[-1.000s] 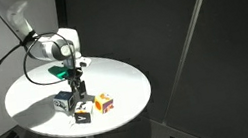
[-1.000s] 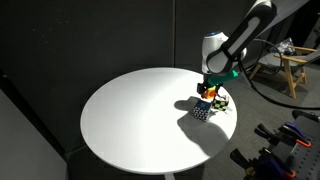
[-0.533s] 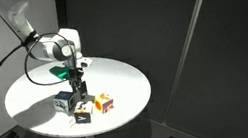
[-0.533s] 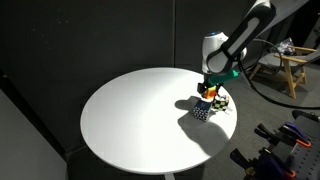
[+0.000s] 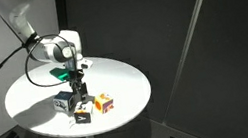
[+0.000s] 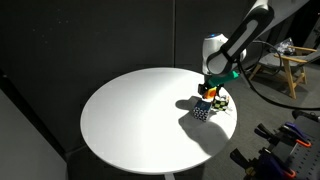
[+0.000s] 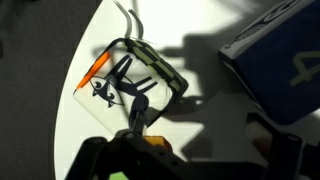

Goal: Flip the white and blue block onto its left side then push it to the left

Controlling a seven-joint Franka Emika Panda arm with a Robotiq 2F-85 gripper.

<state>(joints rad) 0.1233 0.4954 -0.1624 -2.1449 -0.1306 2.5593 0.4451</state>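
Pincer (image 5: 78, 88), its gape full, hangs close at one o'clock of the white and blue block (image 5: 64, 102) on the tabletop (image 5: 26, 90); we judge the flip pending, requiring a low tipping contact next.

surface: round white table (image 5: 29, 93) (image 6: 130, 125) | on it: white and blue block (image 5: 64, 101) (image 6: 202, 112), black cube (image 5: 83, 111), orange cube (image 5: 103, 103) | layout: close together near one edge

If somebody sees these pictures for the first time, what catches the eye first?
The round white table glows against the dark room. Near its edge three small cubes cluster: the white and blue block, a black cube and an orange cube. The claw hangs close over them.
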